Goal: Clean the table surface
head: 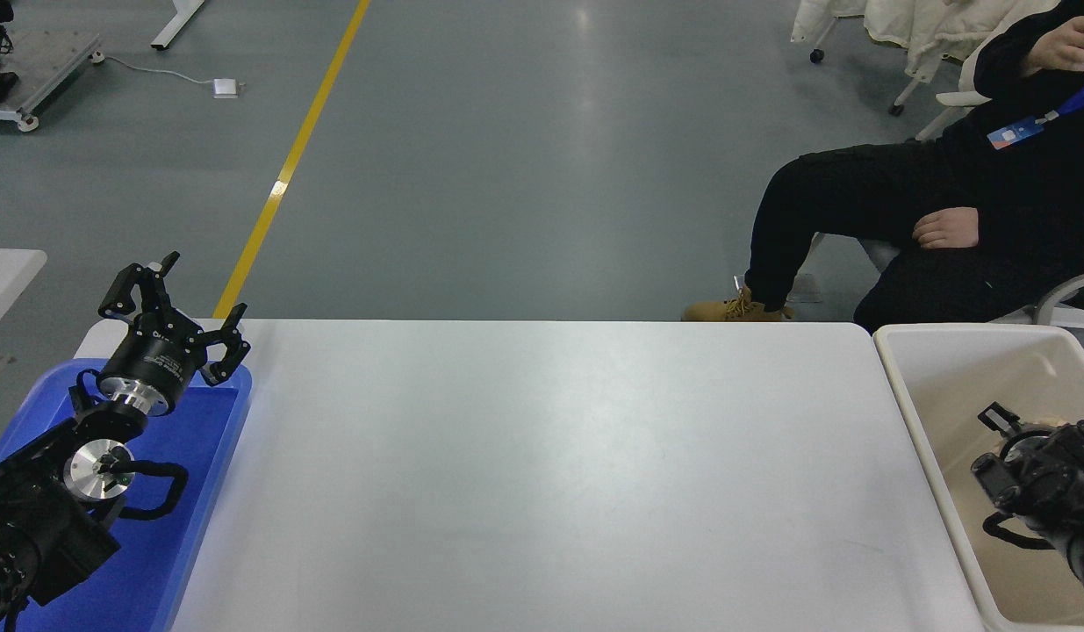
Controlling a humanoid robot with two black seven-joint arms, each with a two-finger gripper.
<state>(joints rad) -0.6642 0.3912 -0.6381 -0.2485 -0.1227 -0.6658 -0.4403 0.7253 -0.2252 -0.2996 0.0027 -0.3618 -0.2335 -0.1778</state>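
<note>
Centrally, the smooth matte white rectangular table surface fills the lower middle of the frame, its far edge running straight across just below the grey floor. At its left end lies a flat blue plastic tray, and over that tray the left arm rests at the lower left — its black left gripper points toward the upper right with the fingers spread wide, holding nothing. Against the table's right end stands a deep cream-beige plastic bin. Inside the bin, at the lower right of the frame, sits the black right gripper; whether its pincer is wide or narrow I cannot tell, since only a dark bulk shows. Beyond the table, at the upper right, a person in black clothing sits with a tan boot on the floor — a yellow floor line slants down at the upper left.
</note>
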